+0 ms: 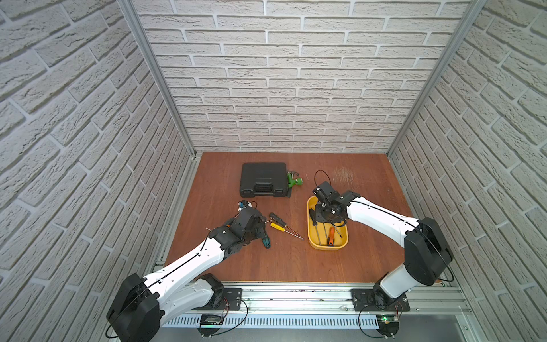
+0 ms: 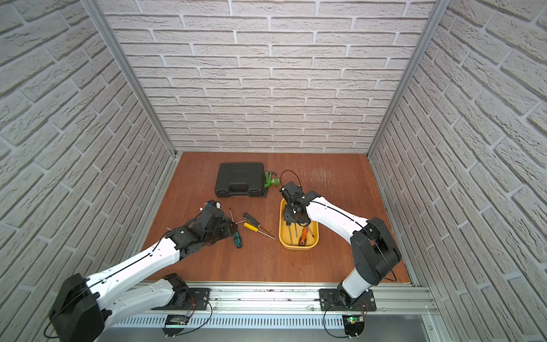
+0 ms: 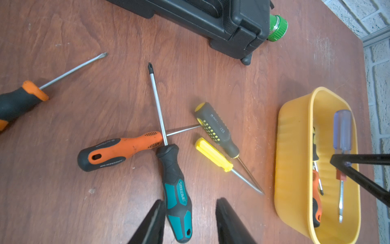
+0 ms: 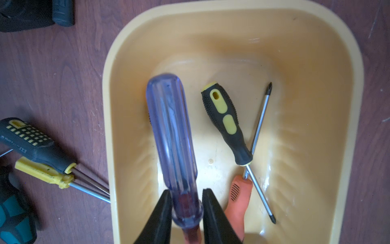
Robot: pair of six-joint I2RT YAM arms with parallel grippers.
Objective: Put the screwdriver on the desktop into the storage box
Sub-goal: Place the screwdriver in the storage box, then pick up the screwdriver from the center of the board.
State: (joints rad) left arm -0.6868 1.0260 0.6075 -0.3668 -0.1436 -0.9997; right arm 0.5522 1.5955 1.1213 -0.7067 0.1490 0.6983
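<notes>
Right wrist view: right jaws clamp blue-handled screwdriver (image 4: 171,126) at its neck, handle raised over storage box (image 4: 329,63); probably poised to drop. Top view: box at 3 o'clock on tabletop (image 1: 296,260). Left jaws, parted and empty, hover above teal-handled screwdriver (image 3: 175,186) at 8 o'clock.

Teal-black screwdriver (image 3: 176,190): white brand lettering on handle, roughly "GREENER", unsure. Orange screwdriver (image 3: 122,151), black-yellow screwdriver (image 3: 215,128): small handle print, illegible.
</notes>
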